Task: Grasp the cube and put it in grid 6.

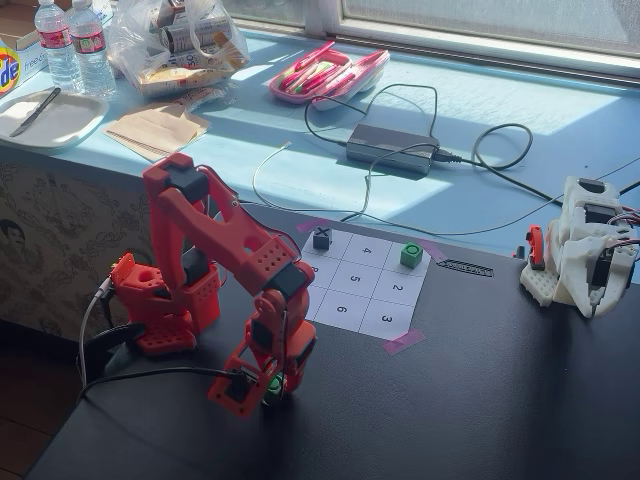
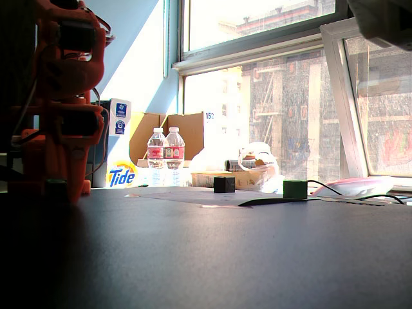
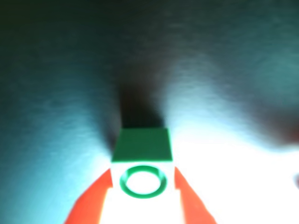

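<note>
The arm (image 1: pixel 215 260) stood near the left edge of the black table (image 1: pixel 480 400), folded forward and down, with its gripper (image 1: pixel 262 388) low over the tabletop in front of the paper sheet (image 1: pixel 395 318). To the right of the gripper the dark surface lay open as far as a white device (image 1: pixel 585 250) at the far right edge. In the wrist view the cube (image 3: pixel 142 156) sat between the two orange fingers (image 3: pixel 91 200), which pressed on both its sides; its near face, washed out by glare, bore a green ring. A fixed view showed the same cube (image 1: pixel 273 383) only as a green glint inside the jaws, off the sheet and just below its lower left corner. Grid 6 (image 1: pixel 340 310) lay bare in the sheet's near row, beside cell 3 (image 1: pixel 387 320); cells 5, 2 and 4 could also be read. A second green cube (image 1: pixel 411 254) stood in the far right cell and a dark cube (image 1: pixel 321 238) marked X in the far left one. The low fixed view showed a "Tide" box (image 2: pixel 122 176), a carton printed "15", and two water bottles (image 2: pixel 165 156) by the window, with both cubes as dark shapes on the sheet; there the gripper itself was hidden.
</note>
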Action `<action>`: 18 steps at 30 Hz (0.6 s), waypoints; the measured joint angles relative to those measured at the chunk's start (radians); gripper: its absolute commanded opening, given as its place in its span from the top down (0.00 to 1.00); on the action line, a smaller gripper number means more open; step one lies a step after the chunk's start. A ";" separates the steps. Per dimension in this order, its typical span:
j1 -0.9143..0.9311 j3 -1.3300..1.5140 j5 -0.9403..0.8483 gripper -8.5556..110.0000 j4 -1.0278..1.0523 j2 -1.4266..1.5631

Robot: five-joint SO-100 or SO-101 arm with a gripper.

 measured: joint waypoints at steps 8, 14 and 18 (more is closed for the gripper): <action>-0.321 -0.492 -0.098 0.93 0.296 0.080; -0.591 -0.483 -0.227 0.93 0.227 0.067; -0.657 -0.318 -0.290 0.93 0.110 0.058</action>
